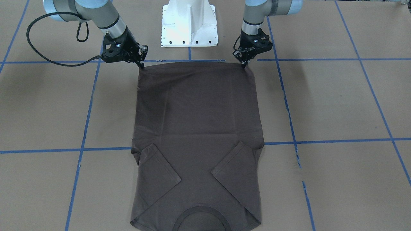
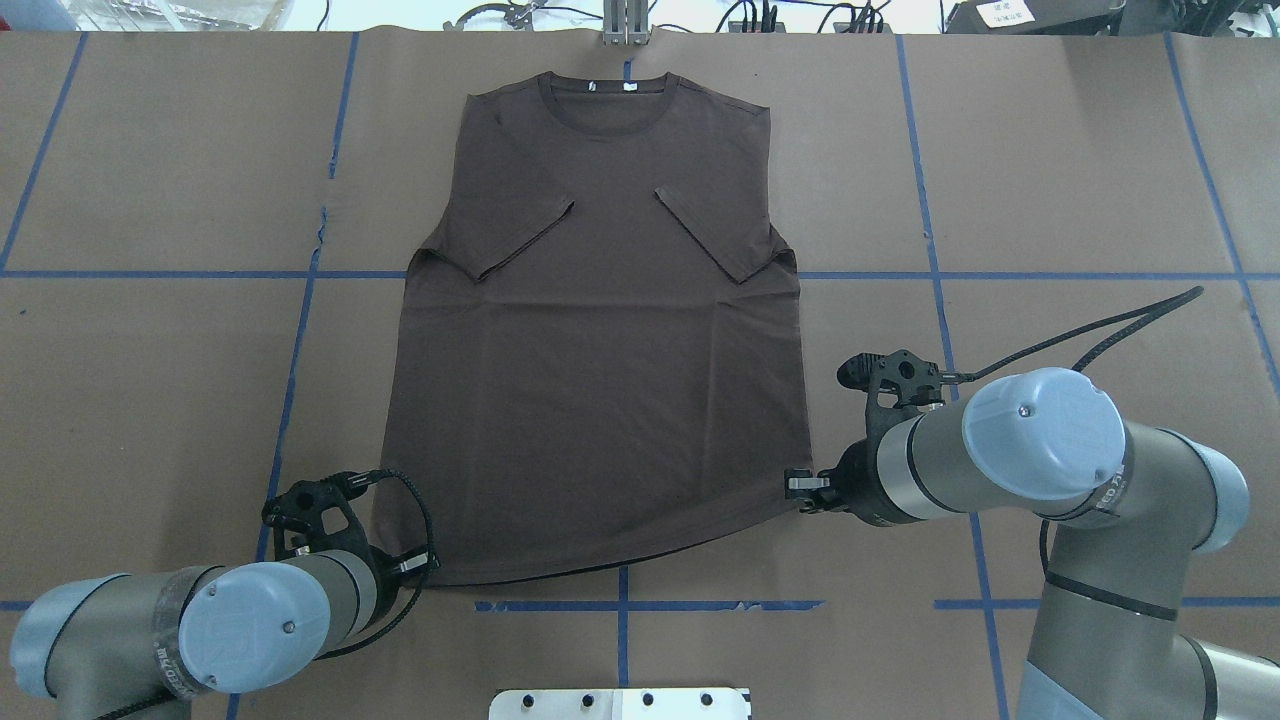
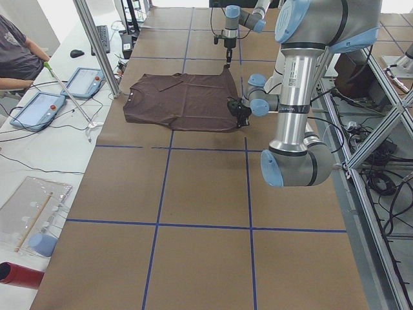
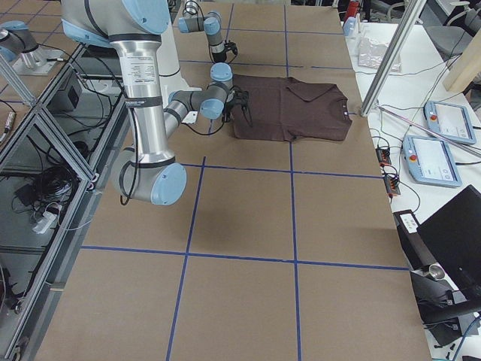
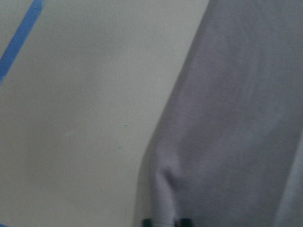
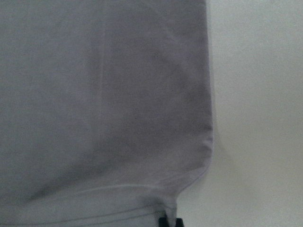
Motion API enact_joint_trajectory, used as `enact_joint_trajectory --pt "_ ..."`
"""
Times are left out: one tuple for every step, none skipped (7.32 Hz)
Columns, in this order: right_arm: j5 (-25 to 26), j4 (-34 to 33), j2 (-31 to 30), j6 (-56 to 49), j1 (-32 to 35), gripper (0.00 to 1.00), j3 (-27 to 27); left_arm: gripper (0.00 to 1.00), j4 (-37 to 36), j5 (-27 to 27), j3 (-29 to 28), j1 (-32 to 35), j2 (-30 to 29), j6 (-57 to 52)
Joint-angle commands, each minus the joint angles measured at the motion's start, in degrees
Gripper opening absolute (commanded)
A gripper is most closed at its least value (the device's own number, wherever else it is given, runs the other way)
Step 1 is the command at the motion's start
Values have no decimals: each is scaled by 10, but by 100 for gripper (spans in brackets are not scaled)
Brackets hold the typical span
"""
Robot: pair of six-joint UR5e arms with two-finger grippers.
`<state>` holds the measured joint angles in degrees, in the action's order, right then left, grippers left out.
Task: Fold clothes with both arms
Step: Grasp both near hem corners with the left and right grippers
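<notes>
A dark brown T-shirt (image 2: pixel 600 400), lifted at one hem corner, lies spread on the tabletop (image 2: pixel 150 400), which is covered in brown paper and crossed by blue tape lines (image 2: pixel 200 273). Its collar (image 2: pixel 605 100) points away from the robot, with small white tags (image 2: pixel 630 88) showing inside the neck. Both sleeves (image 2: pixel 520 238) are folded inward over the chest, so the body makes a rough rectangle. The hem (image 2: pixel 600 572) lies nearest the robot, just in front of the white base (image 1: pixel 189 24).

The left claw (image 1: pixel 244 65) stands at the hem corner on the robot's left side, tips down on the cloth. In the left wrist view a small ridge of fabric bunches up between its two dark fingertips (image 5: pixel 147 221), so it is pinched narrow on the T-shirt. The right claw (image 1: pixel 141 65) stands at the opposite hem corner. The right wrist view is blurred, but the corner of the hem seems caught between the fingertips (image 6: pixel 163 221) there too, with the jaws close together. The two arms are well apart, one at each side of the hem.
</notes>
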<state>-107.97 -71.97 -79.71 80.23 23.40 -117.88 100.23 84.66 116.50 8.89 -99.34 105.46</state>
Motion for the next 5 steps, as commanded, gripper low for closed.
enact_joint_trajectory --pt "-10 0 -4 -2 2 0 -13 0 -25 2 42 1 0 -6" --pt "-29 0 -16 -1 11 0 -34 0 -57 3 77 1 1 -8" --pt "-43 0 -46 -1 11 0 -66 0 -76 3 104 -2 0 -9" --pt "-67 0 -80 -1 11 0 -103 0 -85 3 122 -13 -5 -9" --pt "-82 -1 -111 0 9 0 -130 0 -96 3 140 -35 -11 -9"
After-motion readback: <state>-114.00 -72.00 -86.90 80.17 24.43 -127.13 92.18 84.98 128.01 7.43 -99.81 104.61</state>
